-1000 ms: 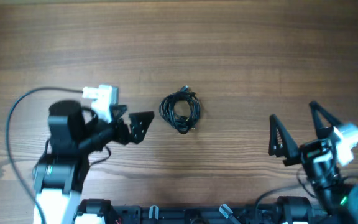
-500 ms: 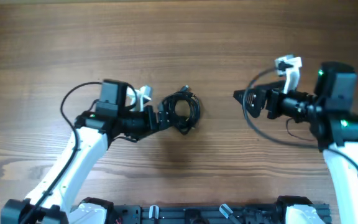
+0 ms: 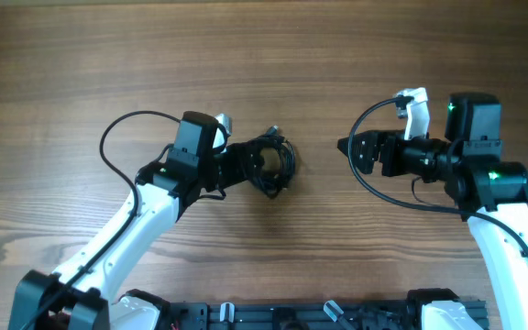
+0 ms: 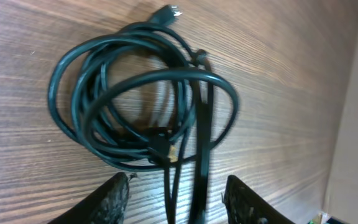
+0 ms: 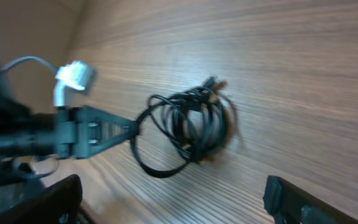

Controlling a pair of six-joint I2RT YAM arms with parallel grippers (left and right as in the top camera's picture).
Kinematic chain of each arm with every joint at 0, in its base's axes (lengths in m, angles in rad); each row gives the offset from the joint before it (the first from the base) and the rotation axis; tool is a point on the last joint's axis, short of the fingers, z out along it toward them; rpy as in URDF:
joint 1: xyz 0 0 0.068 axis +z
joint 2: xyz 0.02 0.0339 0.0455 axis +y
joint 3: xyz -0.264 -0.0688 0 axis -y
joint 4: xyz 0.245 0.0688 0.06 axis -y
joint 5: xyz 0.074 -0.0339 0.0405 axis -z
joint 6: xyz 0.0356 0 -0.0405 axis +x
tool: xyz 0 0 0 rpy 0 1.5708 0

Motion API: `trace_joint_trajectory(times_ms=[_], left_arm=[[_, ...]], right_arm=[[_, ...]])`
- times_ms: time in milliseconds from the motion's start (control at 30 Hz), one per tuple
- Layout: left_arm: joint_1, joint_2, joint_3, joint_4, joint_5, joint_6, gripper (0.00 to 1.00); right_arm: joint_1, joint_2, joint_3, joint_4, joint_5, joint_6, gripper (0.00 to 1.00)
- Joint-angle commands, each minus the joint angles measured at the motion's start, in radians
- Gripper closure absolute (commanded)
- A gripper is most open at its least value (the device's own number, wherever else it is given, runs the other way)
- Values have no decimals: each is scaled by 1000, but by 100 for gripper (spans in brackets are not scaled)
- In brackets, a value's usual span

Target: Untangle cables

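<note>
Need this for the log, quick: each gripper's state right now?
Left gripper: open, fingers straddling the edge of the cable bundle, not clamped.
Right gripper: open, empty, apart from the bundle.

Cables black, dark teal sheen close up. Table brown wood grain. Arm links white, blk joints.

White-shelled arms, black joints, looping black wires.
</note>
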Motion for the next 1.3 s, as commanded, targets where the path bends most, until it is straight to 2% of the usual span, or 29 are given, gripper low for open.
trace_joint_trajectory(times_ms=[0,67,100,133,200,433,667,700,767,900,967,1100,1167,1267], left_arm=[[-21,68,12,4,-15,-54,54],[-39,93,12,14,28,-53,60],[-43,94,12,17,29,-53,66],[-44,93,12,21,29,-53,74],[-38,84,12,51,72,-53,96],[39,-33,12,319,433,-84,96],[84,-144,12,540,467,-381,96],[84,-150,12,589,467,-417,96],[84,-152,12,664,467,-468,96],[84,-152,12,801,471,-591,96],[82,-152,12,812,483,-636,96],[82,-152,12,857,541,-684,96],[82,-152,12,905,572,-728,96],[82,-152,12,978,602,-760,96]], right_arm=[[16,-16,19,24,-76,27,11],[25,-16,19,31,-76,29,15],[26,-16,19,31,-77,29,15],[27,-16,19,31,-76,30,16],[28,-14,19,30,-76,30,19],[29,-5,18,30,-77,90,28],[82,19,18,85,-160,137,30],[102,27,18,106,-167,162,25],[142,42,18,142,-155,220,22],[208,84,18,197,-94,240,17],[217,107,18,221,-6,297,18],[218,154,18,310,27,298,18],[218,196,18,374,26,300,20],[219,257,18,433,10,321,36]])
